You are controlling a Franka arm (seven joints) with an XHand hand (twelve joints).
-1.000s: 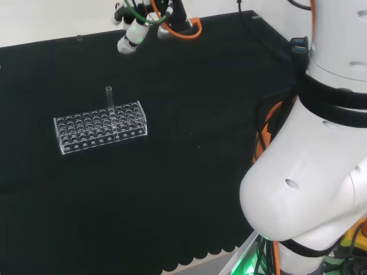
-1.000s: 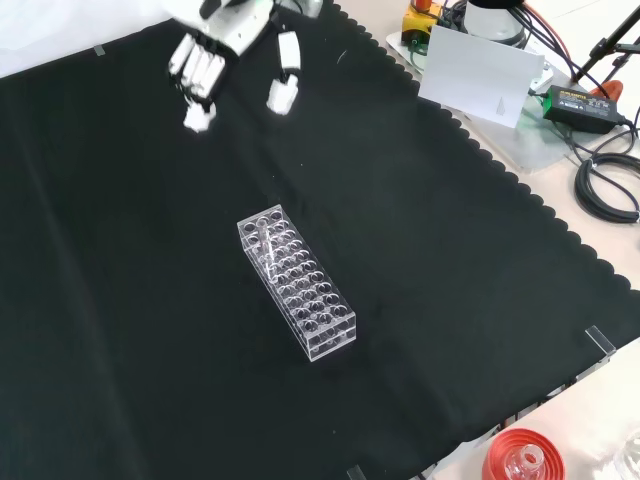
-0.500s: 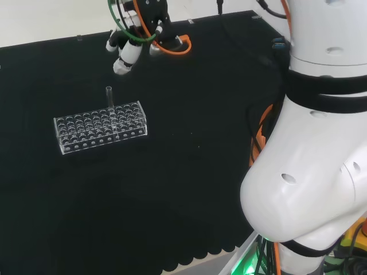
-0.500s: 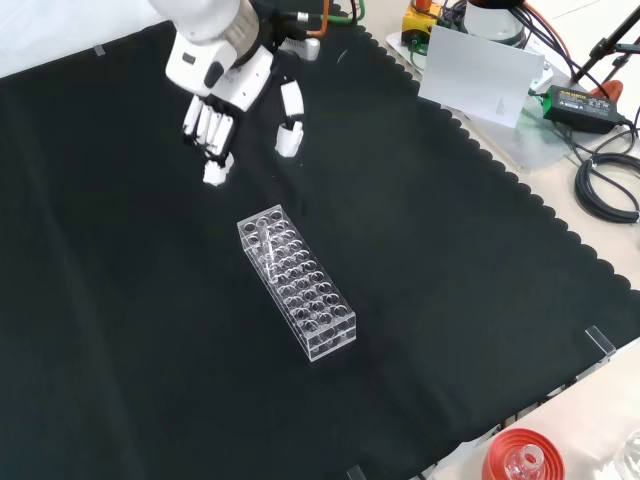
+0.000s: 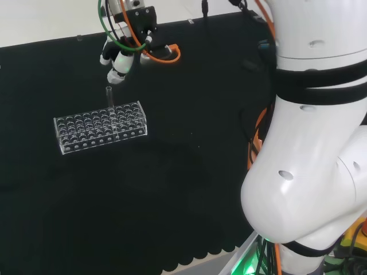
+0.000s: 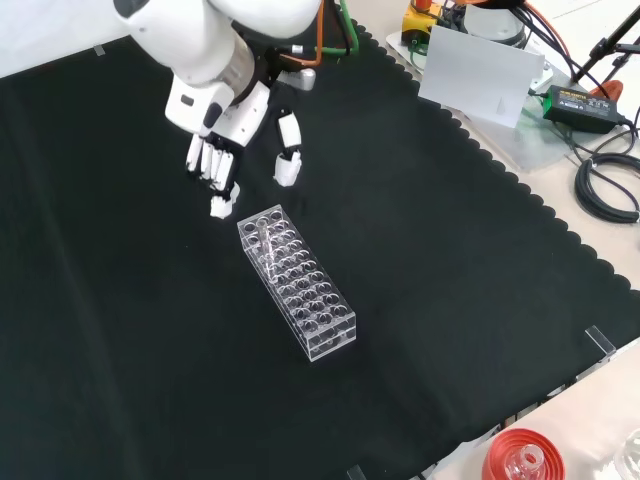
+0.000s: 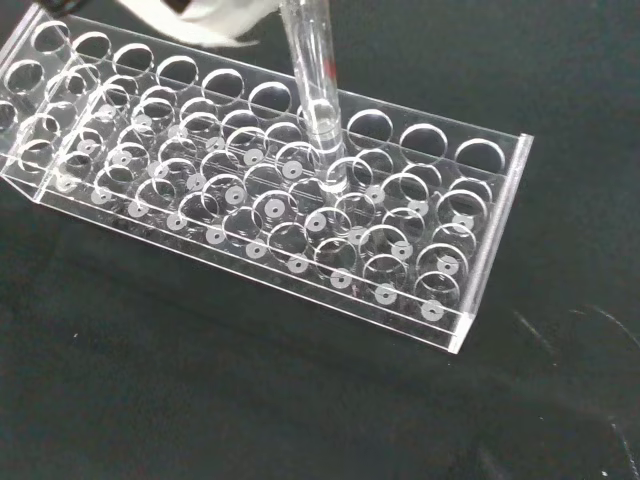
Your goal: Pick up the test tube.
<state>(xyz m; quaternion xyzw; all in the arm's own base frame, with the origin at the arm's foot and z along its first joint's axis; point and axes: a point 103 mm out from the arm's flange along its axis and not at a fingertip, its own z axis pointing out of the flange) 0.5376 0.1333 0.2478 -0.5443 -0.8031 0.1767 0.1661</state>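
In the head view, a clear rack (image 5: 101,126) sits on the left part of the counter (image 5: 189,189), on the black cloth. One tube (image 5: 109,98) stands straight up in the rack, in the far row, a bit right of the rack's middle. Its top pokes up above the rack. The robot hand (image 5: 117,63) hangs just above and a little to the right of the tube, apart from it. Its fingers are partly bent, with a gap to the thumb, so it is open and holds nothing.

In the front view, the robot hand (image 6: 228,125) is above the far end of the rack (image 6: 297,281), where the tube (image 6: 264,238) stands.

In the wrist view, the tube (image 7: 318,95) stands in one hole of the rack (image 7: 270,190).
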